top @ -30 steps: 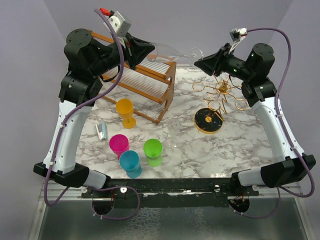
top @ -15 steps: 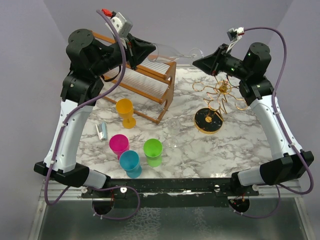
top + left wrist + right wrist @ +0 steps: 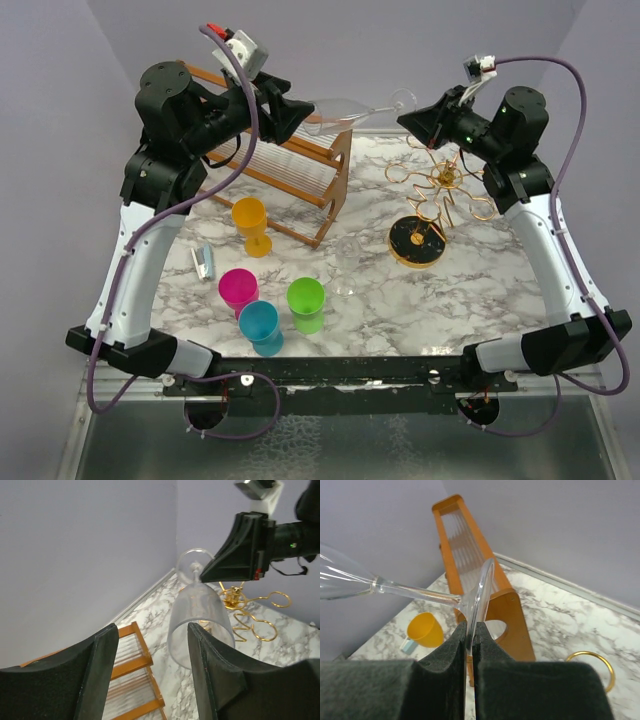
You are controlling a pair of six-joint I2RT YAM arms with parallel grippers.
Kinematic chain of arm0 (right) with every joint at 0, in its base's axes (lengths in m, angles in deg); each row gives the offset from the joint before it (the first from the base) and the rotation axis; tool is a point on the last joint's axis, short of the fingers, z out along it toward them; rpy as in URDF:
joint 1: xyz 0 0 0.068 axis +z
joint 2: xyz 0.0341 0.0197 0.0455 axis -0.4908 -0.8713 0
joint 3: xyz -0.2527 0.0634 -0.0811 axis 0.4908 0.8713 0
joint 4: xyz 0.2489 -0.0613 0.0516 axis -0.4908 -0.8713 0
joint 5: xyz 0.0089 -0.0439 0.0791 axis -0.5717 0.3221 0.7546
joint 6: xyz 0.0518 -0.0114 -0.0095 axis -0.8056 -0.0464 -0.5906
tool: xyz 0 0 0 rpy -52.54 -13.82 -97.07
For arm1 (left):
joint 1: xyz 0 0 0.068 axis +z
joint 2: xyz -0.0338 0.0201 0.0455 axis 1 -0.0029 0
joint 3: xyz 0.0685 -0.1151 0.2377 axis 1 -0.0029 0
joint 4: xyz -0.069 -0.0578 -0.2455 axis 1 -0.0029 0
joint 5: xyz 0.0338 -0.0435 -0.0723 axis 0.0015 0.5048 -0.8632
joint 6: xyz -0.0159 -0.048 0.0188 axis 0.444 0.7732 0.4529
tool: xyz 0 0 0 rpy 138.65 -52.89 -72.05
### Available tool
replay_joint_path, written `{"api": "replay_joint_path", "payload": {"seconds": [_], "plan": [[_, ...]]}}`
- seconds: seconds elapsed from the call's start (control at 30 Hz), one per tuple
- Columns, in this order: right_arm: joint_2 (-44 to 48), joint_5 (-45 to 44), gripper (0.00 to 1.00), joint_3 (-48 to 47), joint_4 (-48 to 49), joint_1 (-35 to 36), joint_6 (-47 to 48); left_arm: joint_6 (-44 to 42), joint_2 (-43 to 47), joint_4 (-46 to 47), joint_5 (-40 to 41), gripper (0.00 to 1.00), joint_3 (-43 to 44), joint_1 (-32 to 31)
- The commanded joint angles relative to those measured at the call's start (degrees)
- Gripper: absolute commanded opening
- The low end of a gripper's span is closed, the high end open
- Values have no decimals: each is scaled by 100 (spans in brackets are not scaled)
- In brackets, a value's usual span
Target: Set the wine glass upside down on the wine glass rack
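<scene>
A clear wine glass (image 3: pixel 345 108) hangs sideways in the air above the back of the table, foot pointing right. My right gripper (image 3: pixel 405 118) is shut on the rim of the glass's foot (image 3: pixel 480 595), with the stem (image 3: pixel 415 591) running off to the left. My left gripper (image 3: pixel 295 108) is open, its fingers (image 3: pixel 210 655) standing apart just behind the bowl's mouth (image 3: pixel 200 615) and not touching it. The wine glass rack (image 3: pixel 445 190), gold wire loops on a round black base (image 3: pixel 417 241), stands on the table below and to the right of the glass.
A brown wooden slatted shelf (image 3: pixel 290 160) stands under the left gripper. On the marble in front are a yellow goblet (image 3: pixel 252 225), pink (image 3: pixel 238 290), blue (image 3: pixel 260 325) and green (image 3: pixel 306 302) cups, a second clear glass (image 3: pixel 345 265) and a small silver object (image 3: pixel 204 262).
The right gripper has closed onto the glass's foot. The left gripper has opened and let go of the bowl. The glass now hangs from the right gripper alone.
</scene>
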Motion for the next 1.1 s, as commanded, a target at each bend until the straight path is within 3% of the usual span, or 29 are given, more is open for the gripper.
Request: {"api": "replay_joint_path", "payload": {"seconds": [0.0,0.13,0.4,0.73,1.07], "plan": [[321,-842,1,-132,-201,-60,755,-429,367,-409,1154,68,-33,-11],[304,-1487,1,-208,-287,-162,1148,-802,521,-734,2261,82,-186,-11],[38,-2427,1,-686,-441,-603,1805,-1473,923,-770,2886,86,-1222,-9],[-507,-4044,1,-1116,-254,-647,3672,-2072,1207,-1022,2954,86,-1813,-20],[-1119,-4349,1,-1527,-267,-647,5259,-1857,1474,-1148,2403,86,-2133,-11]]}}
